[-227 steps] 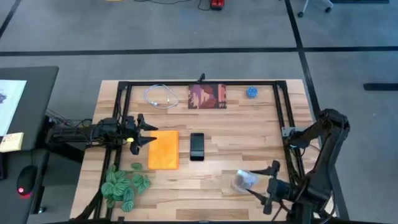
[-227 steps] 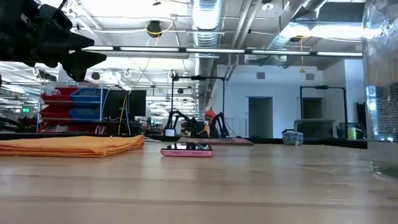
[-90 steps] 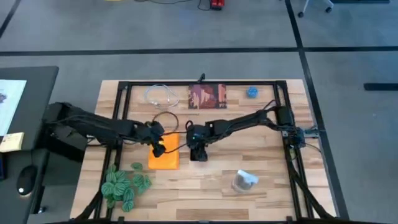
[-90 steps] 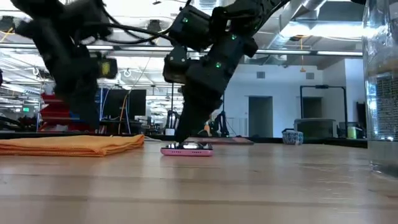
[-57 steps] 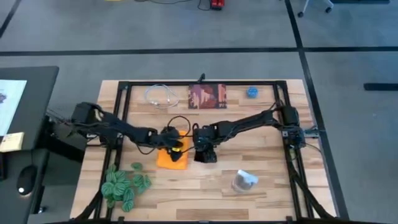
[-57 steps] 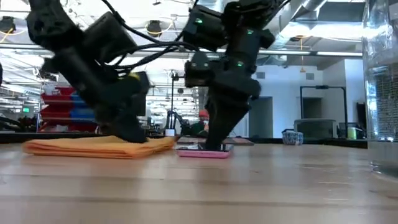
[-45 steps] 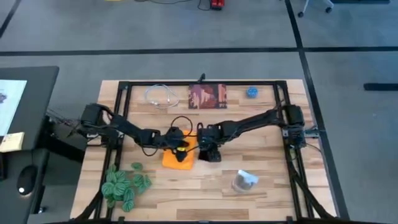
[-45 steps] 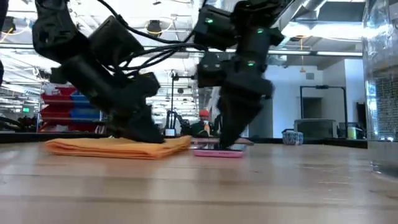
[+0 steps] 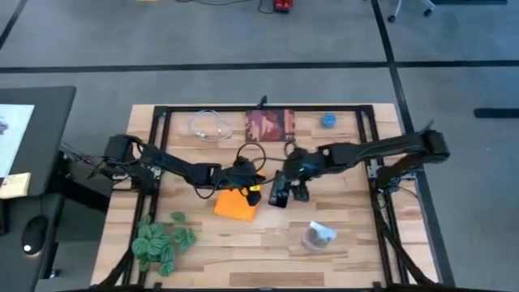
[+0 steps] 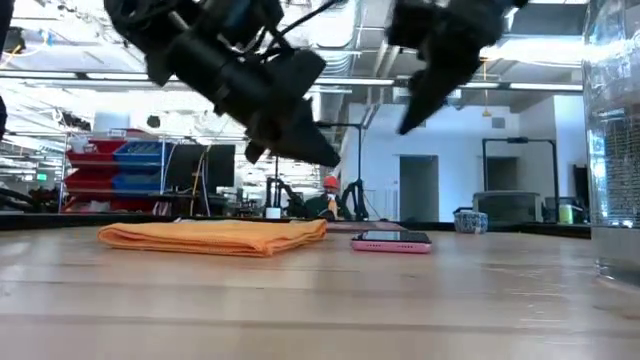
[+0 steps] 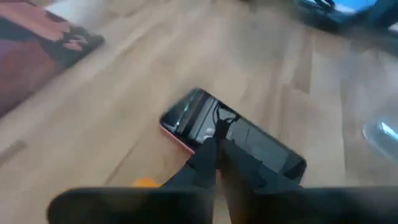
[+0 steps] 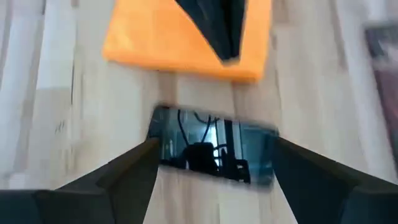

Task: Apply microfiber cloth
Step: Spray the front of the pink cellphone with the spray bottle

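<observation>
The orange microfiber cloth (image 9: 235, 205) (image 10: 215, 236) lies flat on the wooden table, its right edge close to the black smartphone (image 9: 279, 193) (image 10: 390, 241). The phone lies face up, slightly askew. My left gripper (image 9: 256, 195) (image 10: 335, 160) is shut and hangs in the air above the gap between cloth and phone; its wrist view shows its tip (image 11: 217, 146) over the phone (image 11: 249, 134). My right gripper (image 9: 297, 190) (image 10: 420, 105) is open and raised above the phone (image 12: 211, 146), with a finger to either side in its wrist view and the cloth (image 12: 180, 43) beyond.
At the far edge lie a white cable (image 9: 209, 126), a dark red-brown printed square (image 9: 270, 126) and a small blue thing (image 9: 328, 120). A green leafy plant (image 9: 162, 239) is near left. A clear glass (image 9: 318, 235) stands near right. Black frame rails (image 9: 158, 146) border the table.
Both grippers went toward the table's right edge while low on the table. The cloth slid right under my left gripper, and the phone slid right and turned a little at my right gripper. Both grippers have since risen clear, leaving cloth and phone on the table.
</observation>
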`<state>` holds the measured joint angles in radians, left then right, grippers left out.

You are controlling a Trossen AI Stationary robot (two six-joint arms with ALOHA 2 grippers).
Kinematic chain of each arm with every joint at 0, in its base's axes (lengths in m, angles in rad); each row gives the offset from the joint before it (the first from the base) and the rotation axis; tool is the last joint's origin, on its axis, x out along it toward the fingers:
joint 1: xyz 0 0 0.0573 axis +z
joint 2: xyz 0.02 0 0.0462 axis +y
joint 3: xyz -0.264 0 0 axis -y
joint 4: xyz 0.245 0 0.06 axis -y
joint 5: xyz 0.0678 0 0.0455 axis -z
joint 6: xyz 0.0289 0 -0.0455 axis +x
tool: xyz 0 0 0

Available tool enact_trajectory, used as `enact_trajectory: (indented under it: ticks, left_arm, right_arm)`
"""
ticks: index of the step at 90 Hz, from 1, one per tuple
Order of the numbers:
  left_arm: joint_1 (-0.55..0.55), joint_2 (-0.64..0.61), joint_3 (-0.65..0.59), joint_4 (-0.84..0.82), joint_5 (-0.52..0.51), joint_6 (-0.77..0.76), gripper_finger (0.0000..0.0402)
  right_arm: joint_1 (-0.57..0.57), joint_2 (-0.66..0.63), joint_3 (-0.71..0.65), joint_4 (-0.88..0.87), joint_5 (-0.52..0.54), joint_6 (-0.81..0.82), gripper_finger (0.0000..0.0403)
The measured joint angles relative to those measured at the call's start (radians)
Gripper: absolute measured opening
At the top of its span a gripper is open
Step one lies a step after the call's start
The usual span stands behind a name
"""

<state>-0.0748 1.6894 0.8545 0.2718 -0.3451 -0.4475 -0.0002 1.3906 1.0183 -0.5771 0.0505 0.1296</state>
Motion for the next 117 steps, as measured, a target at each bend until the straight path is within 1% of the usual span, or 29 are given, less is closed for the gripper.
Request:
enact_trajectory:
  ticks: [5,16,19,24,35,46,53,61,74,88,97,106,117]
  left_arm:
    - [0.016,0.010,0.003,0.004,0.014,-0.047,0.0000]
    - [0.051,0.035,-0.006,0.001,0.111,-0.133,0.0000]
    - [0.056,0.049,-0.004,0.019,0.131,-0.151,0.0000]
    - [0.058,0.073,-0.004,0.012,0.165,-0.173,0.0000]
    - [0.041,0.157,0.010,0.039,0.237,-0.221,0.0000]
    - [0.016,0.259,0.064,0.039,0.256,-0.250,0.0000]
    - [0.007,0.316,0.121,0.046,0.256,-0.250,0.0000]
    - [0.005,0.377,0.192,0.046,0.243,-0.242,0.0000]
    - [0.010,0.464,0.310,0.031,0.244,-0.196,0.0000]
    - [0.021,0.531,0.408,0.000,0.254,-0.166,0.0000]
    - [0.027,0.548,0.436,-0.014,0.252,-0.154,0.0000]
    - [0.029,0.549,0.439,-0.020,0.236,-0.147,0.0000]
    - [0.029,0.540,0.438,-0.031,0.217,-0.141,0.0000]
  right_arm:
    - [-0.033,-0.078,-0.078,-0.006,0.000,0.044,0.0290]
    - [-0.128,-0.225,-0.261,0.028,-0.003,0.162,0.0290]
    - [-0.156,-0.255,-0.310,0.048,-0.018,0.197,0.0290]
    - [-0.200,-0.289,-0.398,0.104,-0.073,0.277,0.0290]
    - [-0.247,-0.302,-0.581,0.333,-0.211,0.457,0.0290]
    - [-0.237,-0.243,-0.708,0.585,-0.248,0.600,0.0290]
    - [-0.219,-0.183,-0.741,0.699,-0.249,0.661,0.0290]
    - [-0.200,-0.101,-0.743,0.792,-0.248,0.710,0.0290]
    - [-0.185,0.019,-0.735,0.937,-0.253,0.736,0.0290]
    - [-0.185,0.093,-0.738,1.070,-0.297,0.758,0.0290]
    - [-0.185,0.102,-0.734,1.091,-0.316,0.755,0.0290]
    - [-0.180,0.094,-0.734,1.087,-0.333,0.731,0.0289]
    - [-0.176,0.092,-0.734,1.080,-0.392,0.712,0.0275]
